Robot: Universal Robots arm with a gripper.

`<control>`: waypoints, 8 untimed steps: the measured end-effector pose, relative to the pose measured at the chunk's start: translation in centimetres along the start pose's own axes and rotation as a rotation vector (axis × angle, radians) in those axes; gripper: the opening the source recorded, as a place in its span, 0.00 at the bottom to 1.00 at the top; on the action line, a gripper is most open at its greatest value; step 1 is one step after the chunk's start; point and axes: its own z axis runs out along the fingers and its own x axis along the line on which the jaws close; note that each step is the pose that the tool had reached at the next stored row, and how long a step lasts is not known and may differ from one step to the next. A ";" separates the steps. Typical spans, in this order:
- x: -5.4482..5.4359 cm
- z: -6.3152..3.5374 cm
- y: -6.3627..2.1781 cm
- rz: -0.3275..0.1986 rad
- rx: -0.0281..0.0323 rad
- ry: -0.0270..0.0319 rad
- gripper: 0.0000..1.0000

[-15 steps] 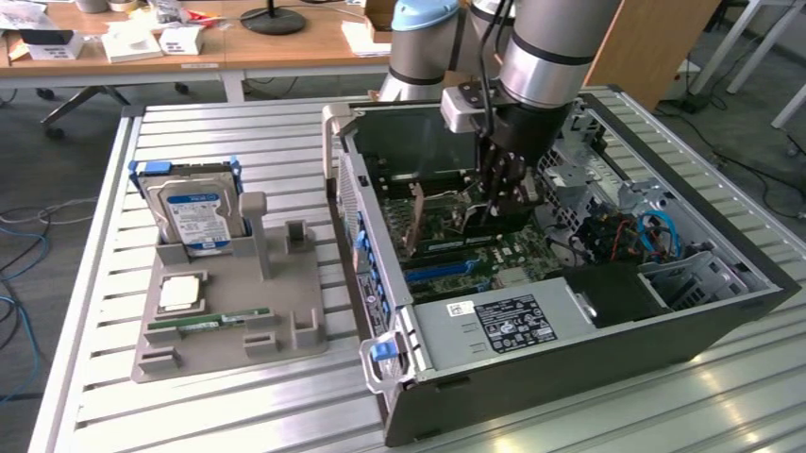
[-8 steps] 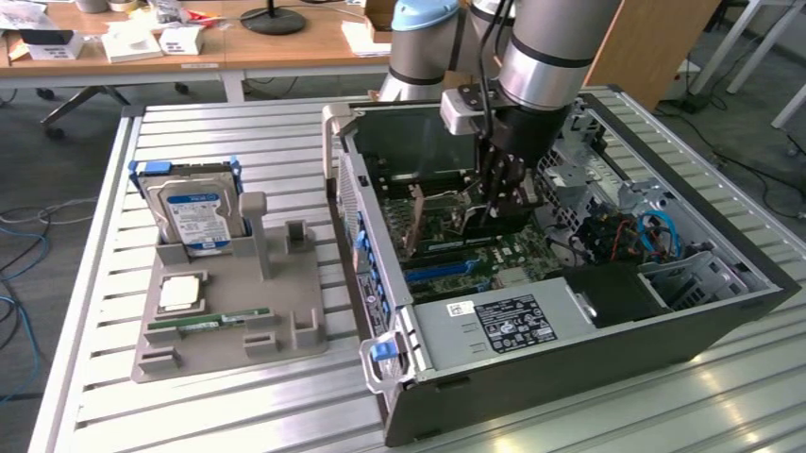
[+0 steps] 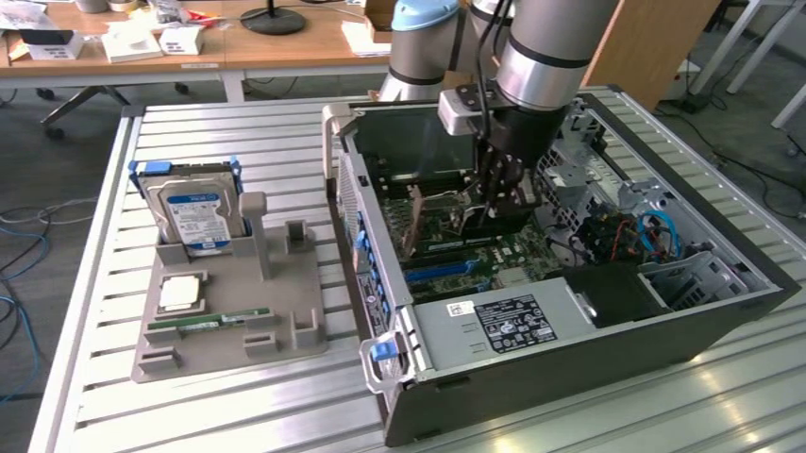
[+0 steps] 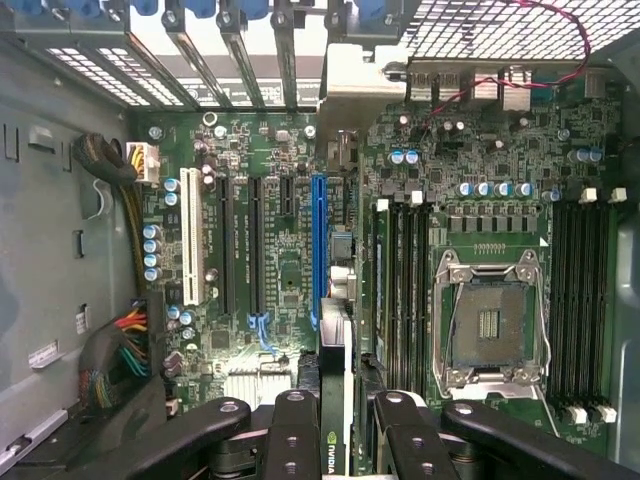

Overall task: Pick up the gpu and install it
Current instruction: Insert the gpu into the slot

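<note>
The gpu [image 4: 336, 375], a thin dark card seen edge-on with a green logo near its held end, sits between my black fingers [image 4: 295, 440]. My gripper [image 4: 337, 425] is shut on it. The card hangs over the motherboard, right beside the long blue slot [image 4: 318, 250] and in line with it; whether it touches the board I cannot tell. In the exterior view my gripper [image 3: 497, 203] reaches down into the open computer case [image 3: 705, 311], with the dark gpu [image 3: 485, 225] at its tip just above the green board.
A grey fixture [image 3: 226, 330] at the exterior view's left holds a hard drive [image 3: 195, 212], a processor chip [image 3: 180, 293] and a green RAM stick [image 3: 208, 324]. Inside the case are the power supply [image 3: 504, 326], an empty processor socket [image 4: 490, 325] and cable bundles [image 4: 125, 350].
</note>
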 end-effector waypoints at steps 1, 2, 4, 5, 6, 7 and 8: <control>0.0 0.02 0.05 0.000 0.0004 -0.0001 0.26; 0.0 0.06 0.09 0.000 0.0007 -0.0001 0.26; 0.0 0.20 0.10 0.000 0.0011 0.0000 0.26; 0.0 0.26 0.11 0.000 0.0013 -0.0001 0.26; 0.0 0.30 0.12 0.000 0.0015 0.0000 0.26; 0.0 0.32 0.14 0.000 0.0019 0.0002 0.26; 0.0 0.35 0.14 0.000 0.0023 0.0001 0.26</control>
